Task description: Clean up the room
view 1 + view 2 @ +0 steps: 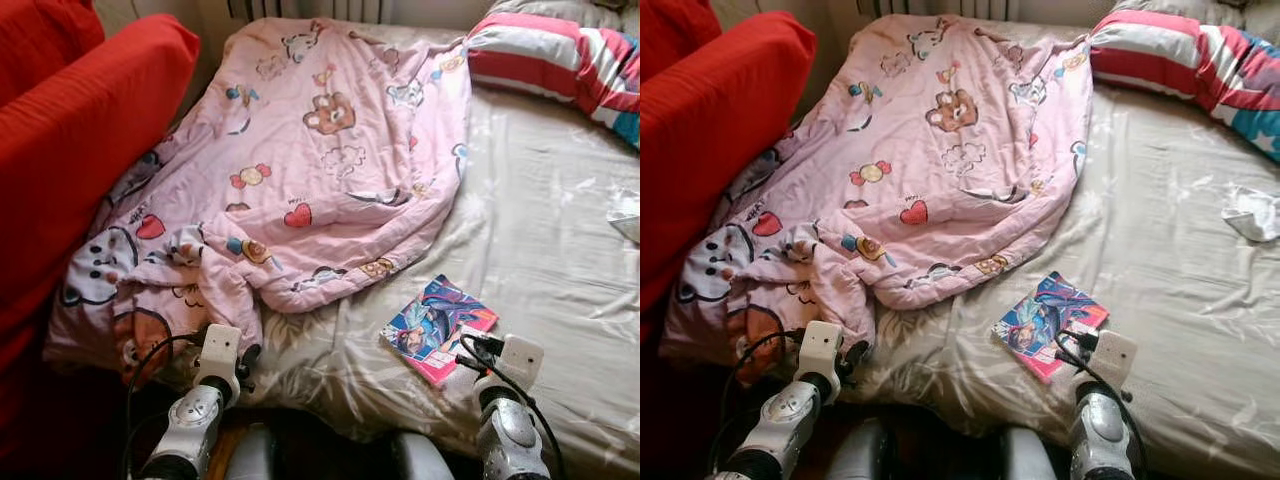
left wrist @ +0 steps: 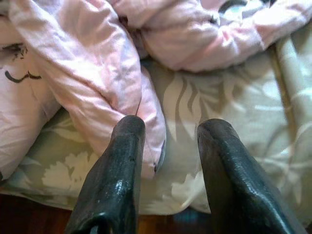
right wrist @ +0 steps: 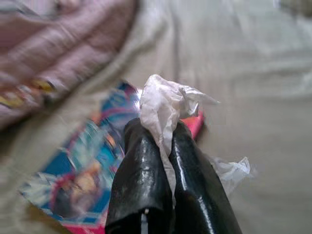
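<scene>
A crumpled white tissue (image 3: 163, 100) is pinched in my right gripper (image 3: 160, 127), which is shut on it just above a colourful comic book (image 1: 435, 315) lying on the bed near its front edge. My left gripper (image 2: 170, 129) is open at the bed's front left, its fingers straddling a fold of the pink cartoon-print blanket (image 1: 300, 150) without holding it. The blanket lies rumpled across the left half of the bed. Another crumpled white tissue (image 1: 1252, 213) lies on the sheet at the far right.
The bed has a beige leaf-patterned sheet (image 1: 540, 200). A striped red, white and blue pillow (image 1: 560, 60) lies at the back right. A red sofa (image 1: 70, 150) presses against the bed's left side. The dark floor (image 1: 60, 420) shows below.
</scene>
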{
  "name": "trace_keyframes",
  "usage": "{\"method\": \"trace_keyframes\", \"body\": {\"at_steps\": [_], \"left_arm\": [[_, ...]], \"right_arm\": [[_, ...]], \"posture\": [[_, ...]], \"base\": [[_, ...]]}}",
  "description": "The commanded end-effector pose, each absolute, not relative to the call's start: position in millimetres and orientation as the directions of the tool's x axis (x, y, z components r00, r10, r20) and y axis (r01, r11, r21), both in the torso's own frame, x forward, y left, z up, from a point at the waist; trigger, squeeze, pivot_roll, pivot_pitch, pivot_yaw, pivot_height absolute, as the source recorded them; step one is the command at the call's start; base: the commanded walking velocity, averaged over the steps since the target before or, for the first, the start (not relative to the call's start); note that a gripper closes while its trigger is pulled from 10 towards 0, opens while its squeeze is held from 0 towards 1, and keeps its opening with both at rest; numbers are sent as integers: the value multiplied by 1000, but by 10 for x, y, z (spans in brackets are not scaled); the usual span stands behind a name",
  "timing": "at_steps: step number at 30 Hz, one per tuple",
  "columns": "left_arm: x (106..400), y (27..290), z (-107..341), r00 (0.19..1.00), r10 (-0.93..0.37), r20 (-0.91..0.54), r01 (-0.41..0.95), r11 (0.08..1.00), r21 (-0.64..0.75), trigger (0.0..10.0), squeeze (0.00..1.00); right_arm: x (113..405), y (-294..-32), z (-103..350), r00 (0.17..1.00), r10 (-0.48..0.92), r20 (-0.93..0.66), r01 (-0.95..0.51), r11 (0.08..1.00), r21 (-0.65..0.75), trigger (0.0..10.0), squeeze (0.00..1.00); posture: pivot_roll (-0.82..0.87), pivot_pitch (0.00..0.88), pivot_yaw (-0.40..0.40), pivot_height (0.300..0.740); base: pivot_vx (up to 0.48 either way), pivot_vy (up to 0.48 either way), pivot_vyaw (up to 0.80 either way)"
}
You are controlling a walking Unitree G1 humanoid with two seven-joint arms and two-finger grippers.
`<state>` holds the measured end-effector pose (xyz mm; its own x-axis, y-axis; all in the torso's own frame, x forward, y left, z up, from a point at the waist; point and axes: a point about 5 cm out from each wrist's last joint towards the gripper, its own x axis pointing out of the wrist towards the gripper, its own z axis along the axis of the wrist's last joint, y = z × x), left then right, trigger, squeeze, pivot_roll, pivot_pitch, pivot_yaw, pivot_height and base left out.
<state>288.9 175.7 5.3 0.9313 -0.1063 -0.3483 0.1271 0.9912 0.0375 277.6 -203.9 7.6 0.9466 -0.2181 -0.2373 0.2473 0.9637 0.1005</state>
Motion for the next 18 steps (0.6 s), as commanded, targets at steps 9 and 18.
{"method": "trace_keyframes", "body": {"at_steps": [9, 18], "left_arm": [[2846, 1917, -60, 899, 17, -438, -50, 997, -65, 10000, 0], [2803, 1963, -138, 857, 39, -514, -100, 991, -92, 10000, 0]], "right_arm": [[2636, -2170, -177, 874, -196, -444, 260, 962, 87, 10000, 0], [2741, -2089, -139, 872, -105, -478, 110, 994, -18, 10000, 0]], "posture": [[-33, 29, 15, 652], [-34, 0, 16, 652]], "base": [[0, 0, 0], [0, 0, 0]]}}
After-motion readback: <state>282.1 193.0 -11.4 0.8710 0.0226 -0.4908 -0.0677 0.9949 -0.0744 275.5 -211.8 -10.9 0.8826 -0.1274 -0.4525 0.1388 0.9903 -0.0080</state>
